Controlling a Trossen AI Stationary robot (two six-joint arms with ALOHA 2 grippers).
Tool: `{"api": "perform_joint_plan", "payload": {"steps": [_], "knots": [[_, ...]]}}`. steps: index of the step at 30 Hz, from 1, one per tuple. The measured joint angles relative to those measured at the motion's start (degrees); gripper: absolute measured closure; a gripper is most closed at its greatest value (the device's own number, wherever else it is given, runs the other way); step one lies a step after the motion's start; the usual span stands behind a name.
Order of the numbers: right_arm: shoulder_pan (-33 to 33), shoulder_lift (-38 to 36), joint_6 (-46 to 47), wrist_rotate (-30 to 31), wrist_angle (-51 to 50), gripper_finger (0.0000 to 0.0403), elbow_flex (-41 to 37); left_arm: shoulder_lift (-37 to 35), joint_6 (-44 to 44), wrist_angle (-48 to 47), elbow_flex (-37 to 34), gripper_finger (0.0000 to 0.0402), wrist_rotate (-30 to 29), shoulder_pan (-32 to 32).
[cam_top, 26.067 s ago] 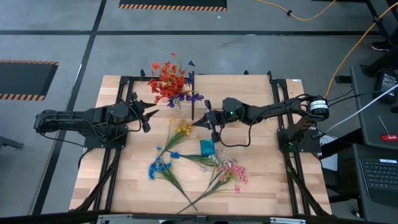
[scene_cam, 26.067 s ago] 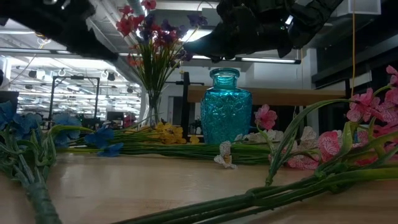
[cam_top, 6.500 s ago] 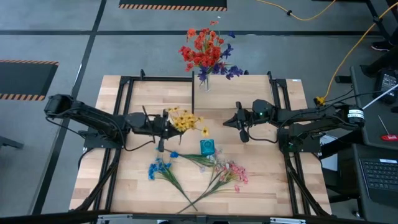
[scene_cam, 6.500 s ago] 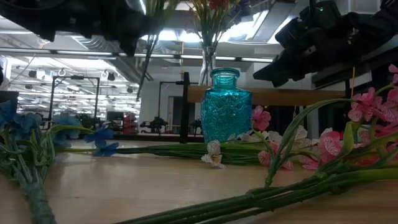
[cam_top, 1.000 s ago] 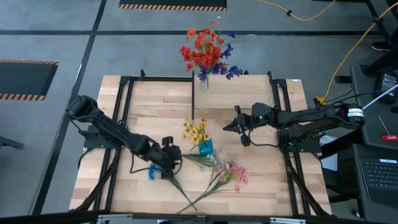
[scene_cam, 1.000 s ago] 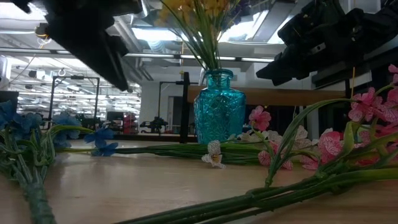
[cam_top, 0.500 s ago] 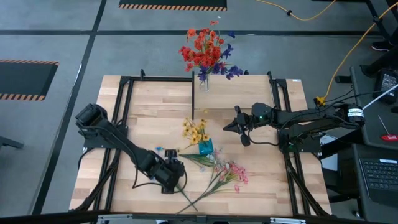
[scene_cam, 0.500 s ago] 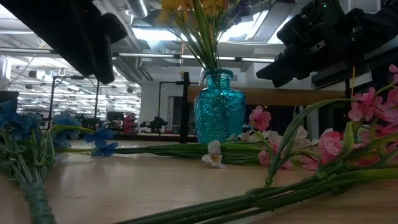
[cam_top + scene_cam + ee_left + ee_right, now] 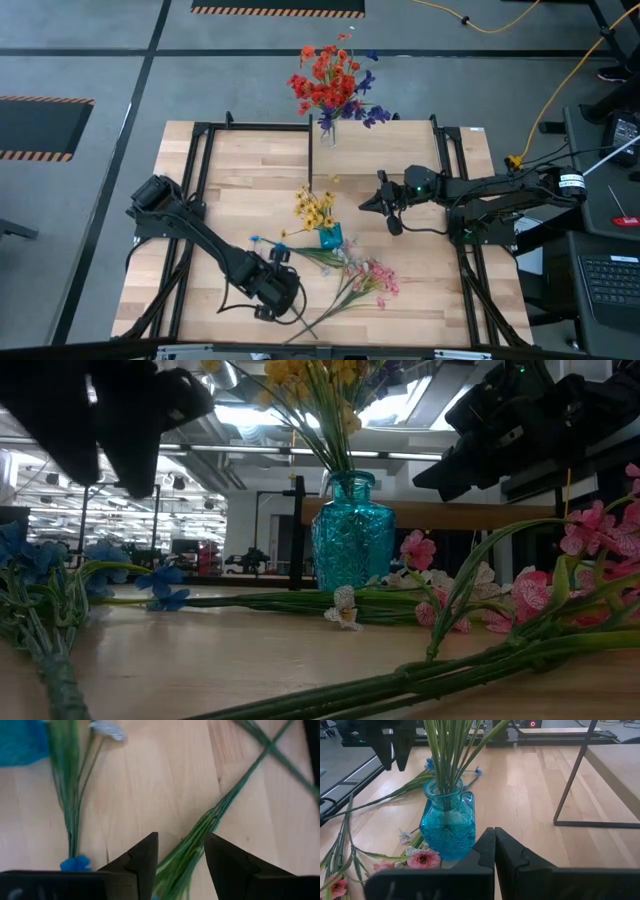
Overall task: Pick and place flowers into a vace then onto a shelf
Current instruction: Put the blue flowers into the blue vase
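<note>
My left gripper (image 9: 180,851) hangs half-open, empty, straddling the green stalks of the blue flowers (image 9: 192,844) near the turquoise glass vase (image 9: 331,238); stalks run between its jaws.

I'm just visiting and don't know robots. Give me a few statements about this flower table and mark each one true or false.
1. The yellow flowers stand in the blue vase. True.
2. The left gripper is shut on a stem. False: its jaws stand open just above the green stems lying on the table.
3. The right gripper is shut and holds nothing. True.
4. The pink flowers are in a vase. False: they lie flat on the table.
5. A clear vase of red flowers stands on the shelf. True.
</note>
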Motion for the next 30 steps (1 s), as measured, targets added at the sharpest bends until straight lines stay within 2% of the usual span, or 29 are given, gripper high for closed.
{"api": "perform_joint_plan", "payload": {"steps": [6, 16, 22, 27, 30], "knots": [[0.0, 0.0, -0.1, 0.0, -0.7, 0.0399, 0.0, 2.9, 5.4, 0.0, 0.0, 0.0249, 2.8, 0.2], [0.0, 0.0, -0.2, 0.0, -0.6, 0.0399, 0.0, 7.7, 5.7, -0.3, 0.0, 0.0249, 8.3, 1.3], [0.0, 0.0, -0.2, 0.0, -0.6, 0.0399, 0.0, 9.7, 5.6, -0.2, 0.1, 0.0253, 13.8, 2.2], [0.0, 0.0, -0.2, 0.0, -0.6, 0.0399, 0.0, 10.4, 5.7, -0.7, 0.2, 0.0272, 15.7, 2.4], [0.0, 0.0, -0.2, 0.0, -0.6, 0.0399, 0.0, 10.4, 6.2, -1.9, 0.2, 0.0303, 15.7, 2.4]]}}
